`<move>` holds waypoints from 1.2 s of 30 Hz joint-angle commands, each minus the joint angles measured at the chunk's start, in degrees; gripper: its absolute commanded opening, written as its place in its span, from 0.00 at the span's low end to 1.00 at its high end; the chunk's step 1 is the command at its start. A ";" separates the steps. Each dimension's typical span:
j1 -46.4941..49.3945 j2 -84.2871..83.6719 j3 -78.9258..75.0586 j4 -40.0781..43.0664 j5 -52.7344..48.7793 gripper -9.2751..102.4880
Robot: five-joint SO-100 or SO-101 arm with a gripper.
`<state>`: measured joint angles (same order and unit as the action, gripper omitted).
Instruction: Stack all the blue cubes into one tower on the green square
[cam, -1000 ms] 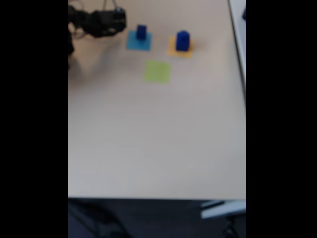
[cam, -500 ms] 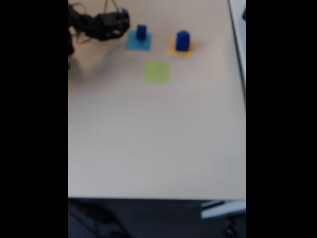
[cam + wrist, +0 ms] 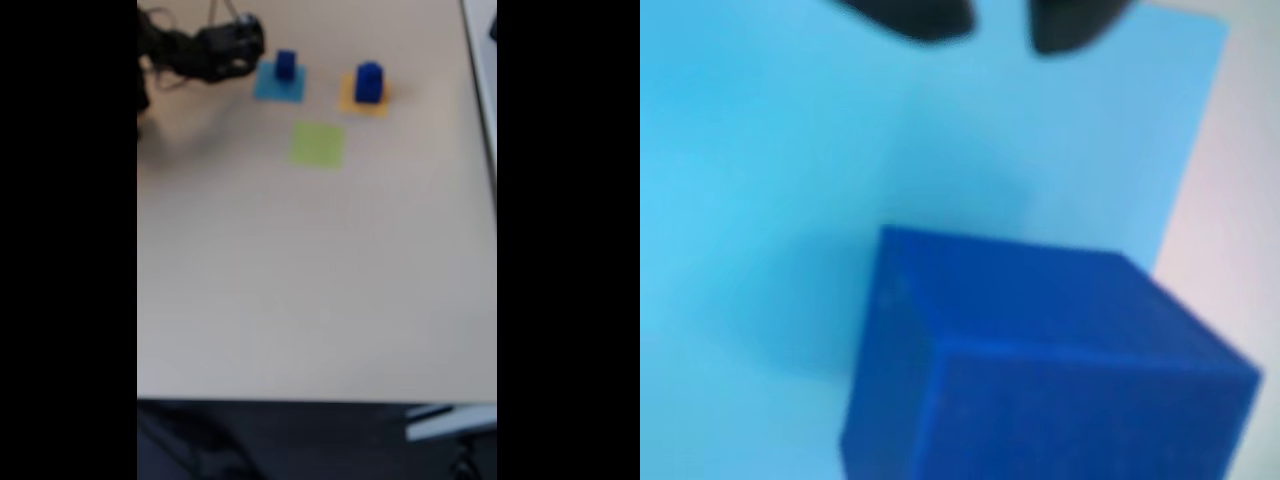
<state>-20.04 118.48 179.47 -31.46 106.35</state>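
A small blue cube (image 3: 286,65) stands on the flat light-blue square (image 3: 277,87). A larger blue cube (image 3: 369,81) stands on the orange-yellow square (image 3: 360,100). Bare, the green square (image 3: 318,144) lies nearer the camera, between those two. My gripper (image 3: 255,44) hovers just left of the small cube. In the wrist view that blue cube (image 3: 1040,360) is close and blurred on the light-blue square (image 3: 770,200). Both dark tips of my gripper (image 3: 1000,22) show at the top edge, apart, with nothing between them.
The beige table (image 3: 320,280) stretches wide toward the camera below the squares. A pale edge (image 3: 482,70) runs along the right side. The arm's dark body and cables (image 3: 165,50) occupy the far left corner.
The gripper has crept up and to the right, closer to the small cube on the light-blue square. Cubes and squares have not moved.
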 commanded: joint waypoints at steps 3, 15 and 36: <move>0.88 -0.18 -1.67 -3.78 -1.67 0.08; 1.41 0.62 -2.37 -6.68 -1.41 0.08; 6.86 6.50 -0.53 -6.68 4.04 0.08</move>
<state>-14.68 121.20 179.12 -36.56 107.40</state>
